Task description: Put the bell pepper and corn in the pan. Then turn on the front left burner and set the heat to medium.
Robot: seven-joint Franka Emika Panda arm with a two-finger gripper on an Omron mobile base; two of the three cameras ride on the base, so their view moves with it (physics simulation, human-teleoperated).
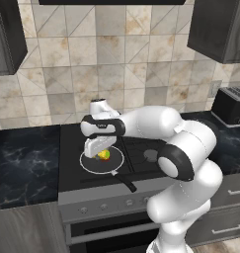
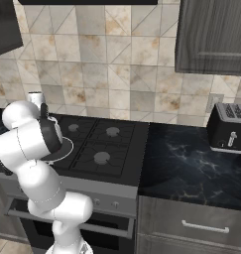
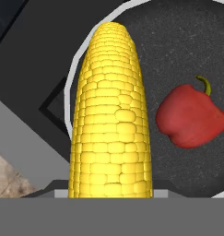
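In the left base view, the white arm reaches from the lower right across the stove [image 1: 92, 190] and bends down over the pan [image 1: 92, 165], which sits on the front left burner. The tool [image 1: 102, 149] hangs just above the pan's middle. Under it show a bit of yellow corn [image 1: 100, 155] and, just below it, a red bell pepper [image 1: 106, 154]. The pan's black handle points toward the stove's front edge. A black toaster [image 1: 231, 105] stands on the dark table at the right.

In the right base view, the arm's white links cover most of the pan [image 2: 66, 147]; only part of its pale rim shows beside the elbow. 3 grey burner caps lie uncovered under the grates, and the toaster [image 2: 229, 128] sits well apart on the table to the right.

In the hand view, the corn [image 3: 111, 115] runs straight away from the camera, its near end at the bottom edge where the fingertips are, its far end over the pan's rim. The tool appears to be gripping the corn, with its fingertips on both sides. The bell pepper [image 3: 191, 115] lies on the pan's [image 3: 178, 37] dark floor just beside the corn, stem up.
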